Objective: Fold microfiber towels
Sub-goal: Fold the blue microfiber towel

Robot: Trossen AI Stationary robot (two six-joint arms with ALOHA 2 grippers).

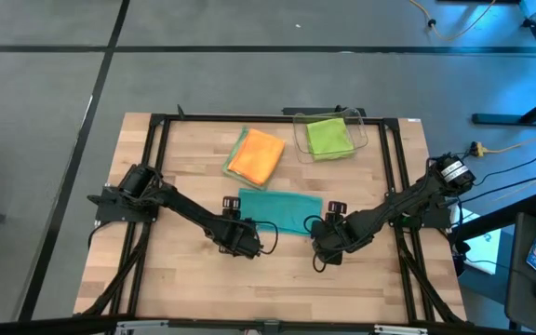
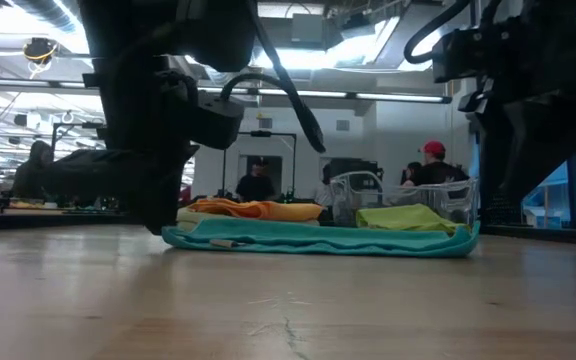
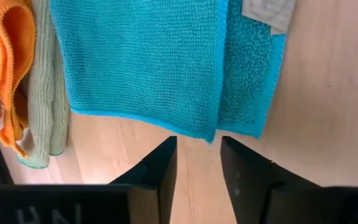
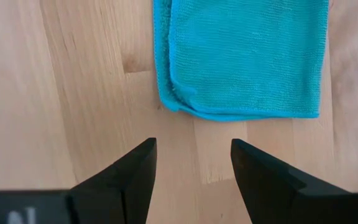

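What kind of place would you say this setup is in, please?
Probably a robotics lab or open workshop: a wooden table in a black frame, exposed ceiling lights, and people at workstations behind it.

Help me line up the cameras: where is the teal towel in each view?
High: folded teal microfiber towel, table centre, between both arms.
Low: flat strip mid-picture.
Left wrist: fills the top.
Right wrist: upper right.
Shared landmark: orange microfiber towel, beside it.

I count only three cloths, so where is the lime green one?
In the high view, the lime green towel lies inside the clear plastic bin at the table's far edge, right of the orange towel and beyond the teal towel.
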